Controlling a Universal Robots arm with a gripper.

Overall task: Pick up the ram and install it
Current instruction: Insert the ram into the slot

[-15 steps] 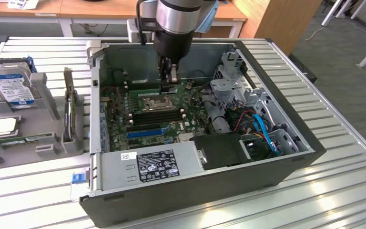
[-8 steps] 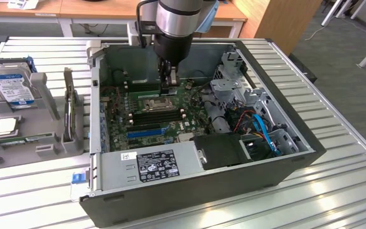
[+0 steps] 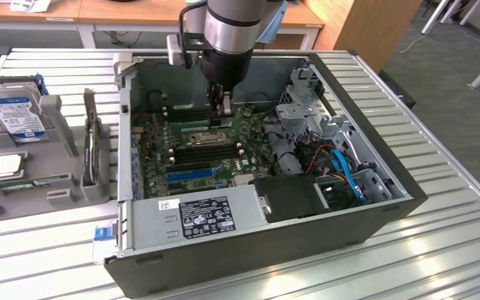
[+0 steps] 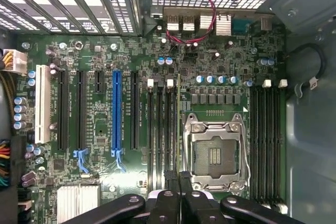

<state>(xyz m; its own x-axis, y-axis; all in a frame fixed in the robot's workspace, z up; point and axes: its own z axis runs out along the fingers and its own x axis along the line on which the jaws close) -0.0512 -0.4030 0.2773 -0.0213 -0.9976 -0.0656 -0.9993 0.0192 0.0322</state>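
The ram was right there in the wrist view, seen edge-on as one thin pale line running out from between the fingertips of the gripper. The gripper was closed down tight on that near end, jaws almost together with the stick pinched between them. Its long axis ran parallel to the black memory slots, and it hung just on the socket side of that bank, between the slots and the open processor socket. So the stick lay directly ahead of the gripper, not off to a side, with the slots straight below. Whether it sat exactly over one slot or a shade beside it, I could not tell. The blue slot stood well apart, further across the motherboard.

Over to the exterior view: the arm reached straight down into the open computer case lying on the slatted counter, the gripper low over the board near the socket. The stick was hard to make out at the fingertips here. On the exterior view's left, outside the case, a grey holder carried a hard drive.
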